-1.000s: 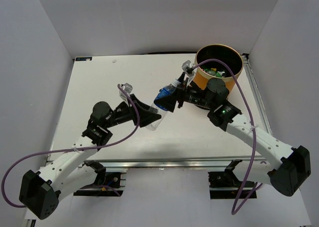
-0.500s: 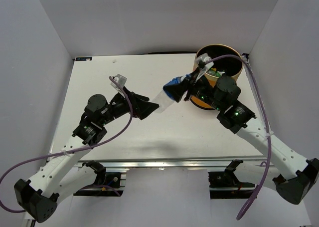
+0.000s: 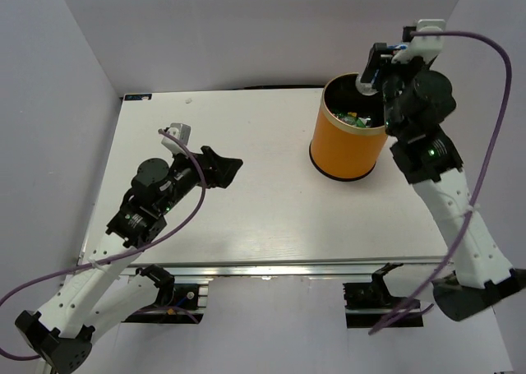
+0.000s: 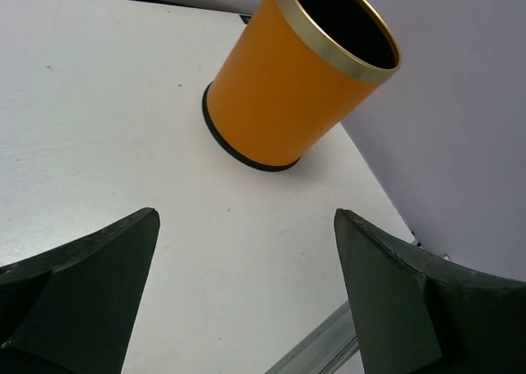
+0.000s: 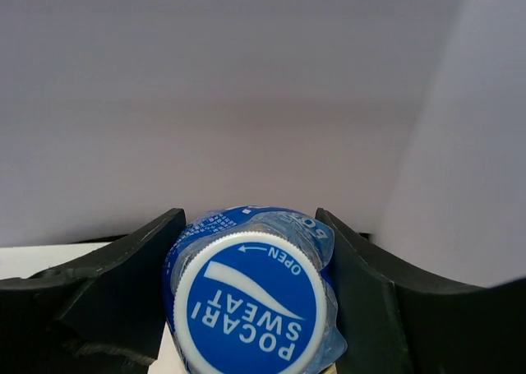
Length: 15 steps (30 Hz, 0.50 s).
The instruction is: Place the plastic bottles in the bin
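Status, right side: my right arm is raised in the upper right of the overhead frame, wrist above the far right part of the bin's rim. My right jaws are partly closed on one plastic bottle, one jaw pressed against each side just below its cap. In the right wrist frame the bottle sits at bottom centre, cap toward the camera. The cap is blue with white "POCARI SWEAT" and "OPEN" lettering, and a blue label wraps the shoulder behind it. Grey wall and a piece of the white tabletop show behind the bottle in that frame.

Left side: my left arm reaches over the left-centre of the white tabletop. My left jaws are spread wide with nothing held. In the left wrist frame they appear as dark wedges at lower left and lower right, with bare tabletop between them.

Bin: orange, with a gold rim and black interior, standing upright in the upper right of the tabletop. It is at upper centre of the left wrist frame, well apart from my left jaws. From overhead, green and yellow bits lie inside it; I cannot tell how many bottles are there.
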Available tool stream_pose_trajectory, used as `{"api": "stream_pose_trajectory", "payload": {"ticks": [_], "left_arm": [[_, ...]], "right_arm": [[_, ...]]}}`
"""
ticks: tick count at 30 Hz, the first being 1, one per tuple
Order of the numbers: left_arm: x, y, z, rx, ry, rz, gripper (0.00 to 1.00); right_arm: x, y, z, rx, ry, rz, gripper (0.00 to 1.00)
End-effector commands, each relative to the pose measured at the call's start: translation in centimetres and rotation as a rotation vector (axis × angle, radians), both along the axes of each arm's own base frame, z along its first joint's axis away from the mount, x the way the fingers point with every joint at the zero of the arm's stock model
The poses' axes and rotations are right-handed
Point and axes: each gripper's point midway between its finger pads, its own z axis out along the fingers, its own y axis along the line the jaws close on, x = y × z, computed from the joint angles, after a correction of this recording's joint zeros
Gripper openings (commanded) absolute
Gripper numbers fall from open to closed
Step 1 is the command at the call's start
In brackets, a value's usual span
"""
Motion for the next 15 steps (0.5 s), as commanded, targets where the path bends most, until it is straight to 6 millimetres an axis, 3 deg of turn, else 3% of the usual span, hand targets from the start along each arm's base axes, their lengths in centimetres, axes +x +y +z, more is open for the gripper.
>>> {"api": "stream_pose_trajectory", "payload": {"ticks": [1,5,6,8,9,10,12,13,15], "left_arm": [[0.1,0.9,0.6,0.019,-0.019,0.040,0.98],[1.2,1.3,-0.4,0.043,0.004,0.092,0.98],[1.4,1.3,-0.8,0.051,0.014,0.099,0.98],[1.8,1.3,-1.6,0.067,0.037,0.109,0.98],[1.9,1.3,-1.8,0.073,0.042,0.112,0.98],[2.0,1.2,-2.0,0.079,0.047,0.112,0.98],[2.2,1.1,-2.5,0.090,0.062,0.112,0.98],[2.2,1.0,-2.6,0.090,0.065,0.112,0.98],[2.2,0.9,-2.7,0.094,0.070,0.107,0.98]], "right_arm": [[4.7,-4.0,-2.9,-0.133,0.095,-0.184,0.00],[9.4,-4.8,-7.5,-0.191,0.207,-0.227,0.00],[10.1,-5.1,-7.7,-0.198,0.194,-0.237,0.03],[11.7,-5.8,-9.9,-0.262,0.209,-0.285,0.14],[12.1,-5.9,-10.9,-0.295,0.231,-0.294,0.24],[12.5,-5.8,-11.6,-0.325,0.252,-0.292,0.51],[13.2,-5.0,-12.8,-0.342,0.288,-0.245,0.70],[12.7,-4.1,-13.4,-0.352,0.311,-0.178,0.89],[11.9,-2.8,-13.0,-0.310,0.286,-0.094,0.89]]}}
